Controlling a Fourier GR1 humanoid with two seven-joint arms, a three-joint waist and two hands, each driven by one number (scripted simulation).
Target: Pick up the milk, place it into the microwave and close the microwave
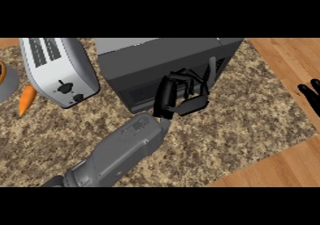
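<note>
The dark grey microwave (164, 59) stands at the back middle of the counter, its front face turned toward me. My left hand (183, 97) is up against that front near its right end, fingers loosely bent with nothing in them, beside a thin upright grey bar (212, 69). No milk shows anywhere in the view, and I cannot see inside the microwave. My right hand (314, 100) rests open at the right edge, fingers up, out over the wooden area.
A white toaster (59, 70) stands left of the microwave. An orange carrot (26, 100) lies by a grey dish (8, 83) at the left edge. The speckled counter (227, 132) ends at the right on a slanted edge, with wood (292, 57) beyond it.
</note>
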